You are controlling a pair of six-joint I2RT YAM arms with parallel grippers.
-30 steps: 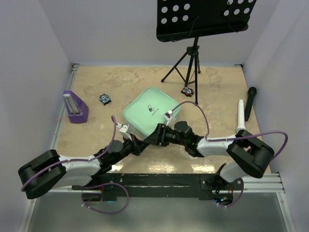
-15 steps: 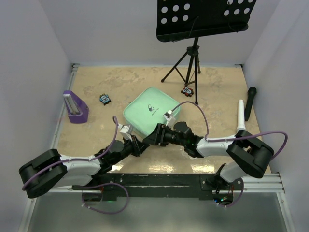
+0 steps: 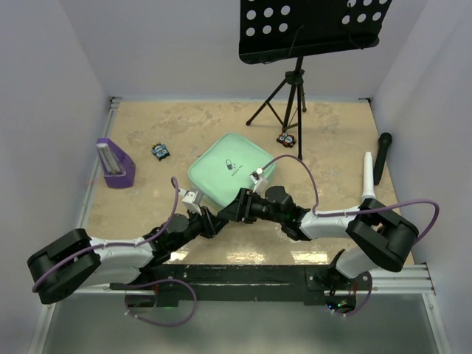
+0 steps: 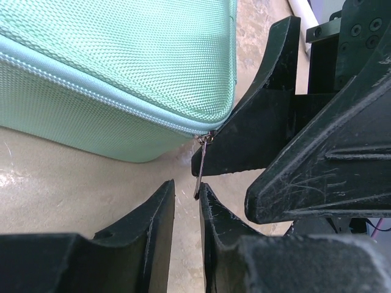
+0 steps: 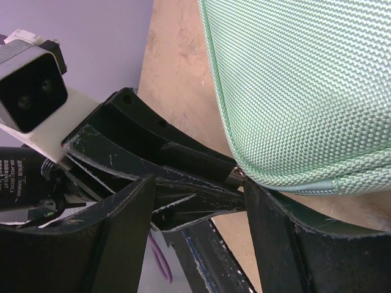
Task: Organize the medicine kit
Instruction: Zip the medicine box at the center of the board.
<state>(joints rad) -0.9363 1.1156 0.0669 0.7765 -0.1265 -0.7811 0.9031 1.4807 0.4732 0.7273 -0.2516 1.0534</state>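
The opening step is in hand. The medicine kit point(image 3: 243, 151) is lying shut near the middle of the table point(image 3: 147, 125), and both arms are crowding its 6 o'clock corner, where the zipper pull point(image 4: 200, 168) is hanging down. The left gripper point(image 4: 186, 189) is sitting just under that pull. Its fingers are standing narrowly apart, and the tab's tip is dipping into the gap, not yet pinched as far as I can judge. The right gripper point(image 5: 195, 195) is keeping its fingers spread wide, straddling the left one's fingers beside the corner.

The next move is likely calling for the left fingers to close on the tab and draw it along the seam while the right gripper steadies the case.

The kit is showing mint-green woven fabric, rounded corners and a small padlock logo point(image 3: 231, 166) on the lid.
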